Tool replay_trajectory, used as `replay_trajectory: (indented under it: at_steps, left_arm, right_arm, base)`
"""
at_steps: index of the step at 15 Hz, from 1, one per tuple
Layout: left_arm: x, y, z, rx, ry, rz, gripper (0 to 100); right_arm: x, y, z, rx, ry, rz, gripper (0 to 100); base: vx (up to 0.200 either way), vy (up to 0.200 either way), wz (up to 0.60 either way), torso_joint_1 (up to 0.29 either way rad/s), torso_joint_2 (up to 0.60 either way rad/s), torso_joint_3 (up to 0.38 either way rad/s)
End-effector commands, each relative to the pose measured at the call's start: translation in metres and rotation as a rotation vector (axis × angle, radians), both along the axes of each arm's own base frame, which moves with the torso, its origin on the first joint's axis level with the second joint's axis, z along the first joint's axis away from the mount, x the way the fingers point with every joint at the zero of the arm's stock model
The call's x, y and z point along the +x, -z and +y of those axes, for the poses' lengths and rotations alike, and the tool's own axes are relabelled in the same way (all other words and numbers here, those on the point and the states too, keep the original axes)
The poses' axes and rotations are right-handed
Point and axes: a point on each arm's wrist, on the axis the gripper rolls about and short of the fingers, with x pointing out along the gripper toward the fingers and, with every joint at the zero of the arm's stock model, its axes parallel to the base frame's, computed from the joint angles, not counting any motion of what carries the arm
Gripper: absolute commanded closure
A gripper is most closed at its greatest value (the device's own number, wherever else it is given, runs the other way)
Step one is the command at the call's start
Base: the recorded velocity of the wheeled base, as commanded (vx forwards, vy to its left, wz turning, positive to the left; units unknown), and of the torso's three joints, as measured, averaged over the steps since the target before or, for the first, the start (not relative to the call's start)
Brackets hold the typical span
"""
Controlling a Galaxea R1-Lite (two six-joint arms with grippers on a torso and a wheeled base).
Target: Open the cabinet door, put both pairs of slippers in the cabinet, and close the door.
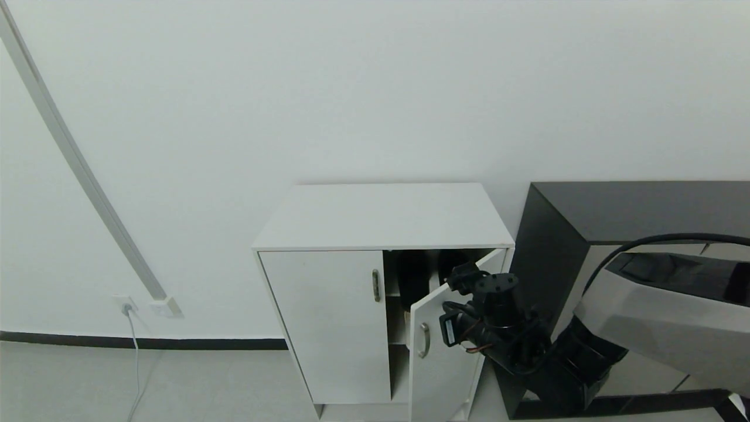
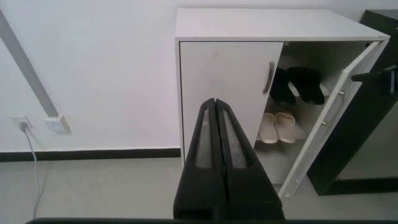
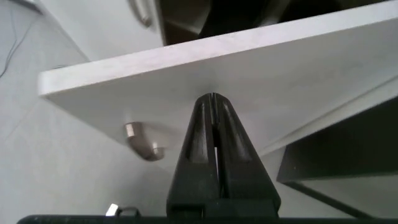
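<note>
The white cabinet has its left door shut and its right door partly swung out. A black pair of slippers lies on the upper shelf and a beige pair of slippers on the shelf below. My right gripper is shut, with its tips against the outer face of the right door, above the door handle. My left gripper is shut on nothing and hangs well in front of the left door.
A black cabinet stands right beside the white one, close behind the open door. A wall socket with a cable and a slanted wall conduit are at the left. Bare floor lies in front left of the cabinet.
</note>
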Motion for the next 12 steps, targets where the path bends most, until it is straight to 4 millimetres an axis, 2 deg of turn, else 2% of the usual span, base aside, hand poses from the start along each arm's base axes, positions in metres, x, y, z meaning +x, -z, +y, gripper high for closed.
replay_trajectory:
  at_steps: [1,6,9,12]
  left_arm:
    - [0.0,0.0,0.0,-0.001,0.0,0.001,100]
    - [0.0,0.0,0.0,-0.001,0.0,0.001,100]
    - [0.0,0.0,0.0,-0.001,0.0,0.001,100]
    - [0.0,0.0,0.0,-0.001,0.0,0.001,100]
  right_arm:
    - [0.013,0.014,0.006,-0.005,0.011,0.002,100]
    - [0.045,0.021,0.015,0.034,0.033,-0.047,100]
    - [0.066,0.031,0.015,0.047,0.06,-0.069,100]
    - [0.08,0.032,0.014,0.05,0.073,-0.096,100]
  base:
    - [0.0,0.0,0.0,0.0,0.0,0.0]
    - [0.0,0.0,0.0,0.0,0.0,0.0]
    - [0.0,0.0,0.0,0.0,0.0,0.0]
    - [0.0,0.0,0.0,0.0,0.0,0.0]
